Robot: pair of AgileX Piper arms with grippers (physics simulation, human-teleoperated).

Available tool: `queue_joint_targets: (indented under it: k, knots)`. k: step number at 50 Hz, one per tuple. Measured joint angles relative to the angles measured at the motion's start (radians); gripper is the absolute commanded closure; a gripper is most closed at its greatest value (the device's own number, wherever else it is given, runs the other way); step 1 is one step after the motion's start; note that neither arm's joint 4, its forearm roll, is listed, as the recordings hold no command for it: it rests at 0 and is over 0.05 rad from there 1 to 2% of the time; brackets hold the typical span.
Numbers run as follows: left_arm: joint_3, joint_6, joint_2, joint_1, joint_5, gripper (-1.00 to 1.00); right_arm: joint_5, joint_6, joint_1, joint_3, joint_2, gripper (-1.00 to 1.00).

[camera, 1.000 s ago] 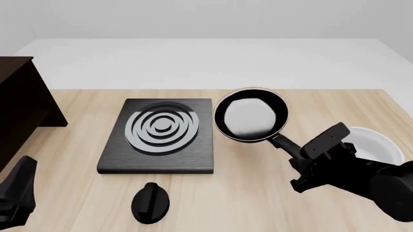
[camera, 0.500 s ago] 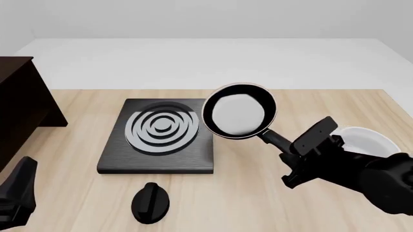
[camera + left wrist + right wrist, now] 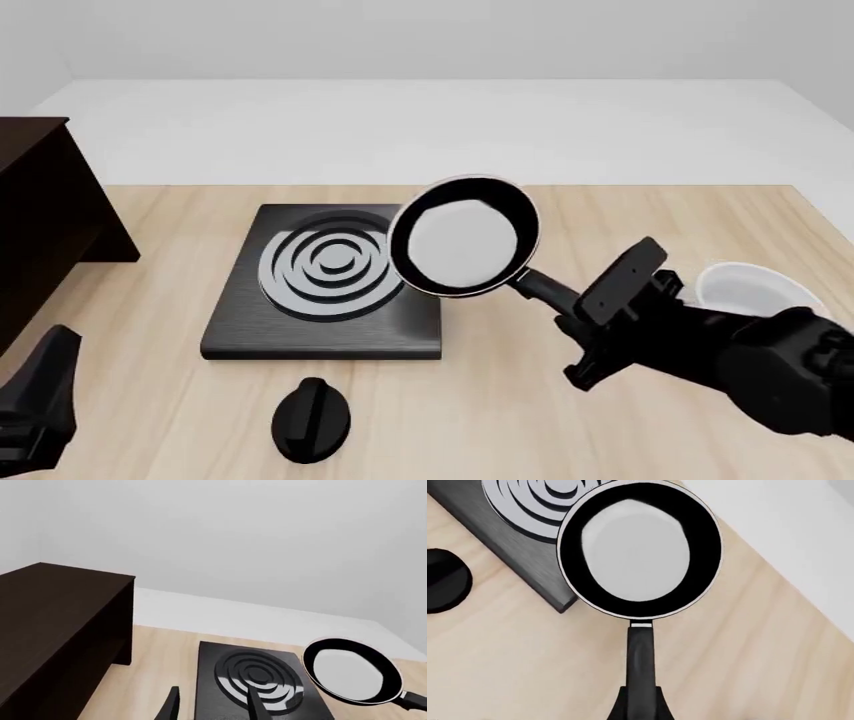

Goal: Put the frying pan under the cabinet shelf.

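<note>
Right jaws (image 3: 567, 300) are clamped on the pan (image 3: 463, 238) handle, carrying it; keep it level, swing toward the cabinet (image 3: 40, 215) at left frame; left jaws (image 3: 210, 707) apart.

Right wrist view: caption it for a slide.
Right end effector grips the frying pan by its handle, above the ringed slab's corner.

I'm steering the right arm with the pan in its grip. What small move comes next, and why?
Probably keep carrying it left. The right gripper holds the frying pan by its handle, overlapping the ringed slab's right edge in the front view, while the cabinet shelf stands at the table's far left.
</note>
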Motion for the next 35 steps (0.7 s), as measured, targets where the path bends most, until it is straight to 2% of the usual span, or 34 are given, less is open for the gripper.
queue_joint_targets:
  k: [20,35]
  knots:
    - [-0.006,0.004,0.0,-0.002,0.004,-1.0,0.0,-0.015,0.072,-0.052,0.045,1.0]
    - [-0.01,0.004,0.0,0.0,0.005,-1.0,0.033,-0.034,0.159,-0.145,0.118,1.0]
